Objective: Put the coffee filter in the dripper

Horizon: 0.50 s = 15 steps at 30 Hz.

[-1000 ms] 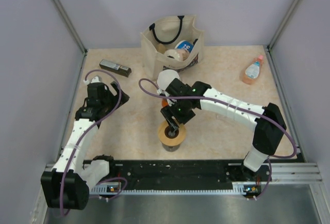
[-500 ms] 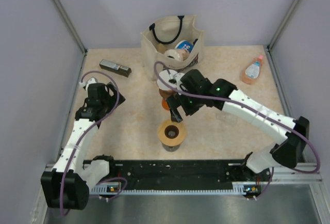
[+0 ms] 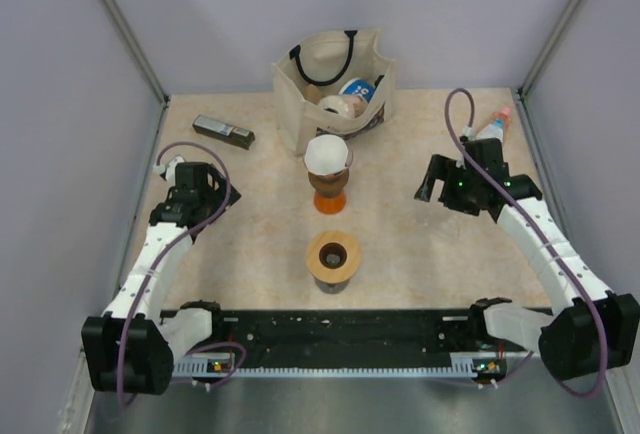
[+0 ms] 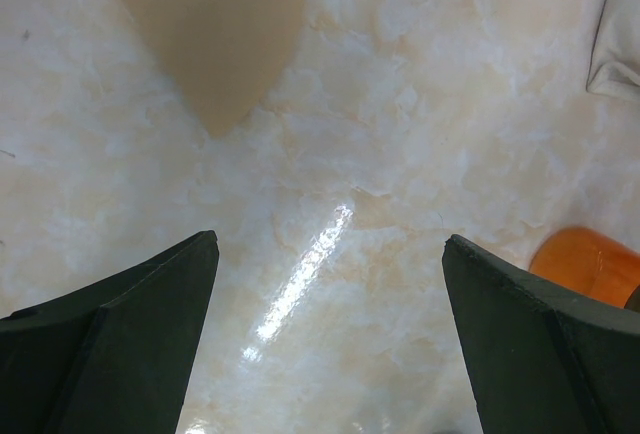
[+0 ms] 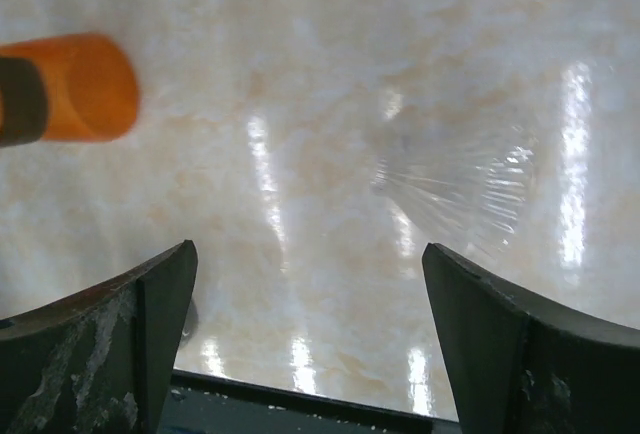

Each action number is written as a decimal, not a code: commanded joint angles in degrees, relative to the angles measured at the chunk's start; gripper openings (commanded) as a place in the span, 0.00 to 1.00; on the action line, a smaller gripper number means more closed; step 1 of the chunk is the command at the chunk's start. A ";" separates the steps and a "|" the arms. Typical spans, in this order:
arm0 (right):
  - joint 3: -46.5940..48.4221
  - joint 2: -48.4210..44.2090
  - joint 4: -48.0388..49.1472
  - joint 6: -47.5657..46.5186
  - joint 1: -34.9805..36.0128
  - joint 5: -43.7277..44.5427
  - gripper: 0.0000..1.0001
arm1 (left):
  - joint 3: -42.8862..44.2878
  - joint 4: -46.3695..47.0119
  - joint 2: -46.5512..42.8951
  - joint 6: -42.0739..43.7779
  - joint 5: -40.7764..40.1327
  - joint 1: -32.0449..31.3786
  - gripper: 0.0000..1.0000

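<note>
The white paper coffee filter sits spread as a cone inside the pinkish-brown dripper, which stands on an orange base at the table's middle, in front of the bag. My right gripper is open and empty, well right of the dripper and apart from it. In the right wrist view its jaws are wide over a clear, fan-shaped item on the table, with the orange base blurred at upper left. My left gripper is open and empty at the left. Its wrist view shows the orange base at the right edge.
A tan flat ring with a centre hole rests on a glass near the front middle. A canvas bag with items stands at the back. A dark bar lies back left, and an orange-pink bottle back right.
My right arm has drawn back from the table's middle to the right side. The white filter, covered by the arm before, now shows seated in the dripper. The left arm has barely shifted.
</note>
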 commanded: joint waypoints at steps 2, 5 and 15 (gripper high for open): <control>-6.16 1.05 3.26 5.73 -10.11 -3.35 0.92 | 1.72 -0.40 -0.52 -0.21 -1.27 0.28 0.99; -8.79 1.50 5.28 5.90 -11.18 -2.92 0.91 | 1.37 -0.05 -0.88 0.14 -1.28 0.28 0.99; -13.72 2.11 13.45 5.64 -11.88 2.35 0.87 | 1.46 -0.05 -0.61 0.40 -0.40 0.28 0.99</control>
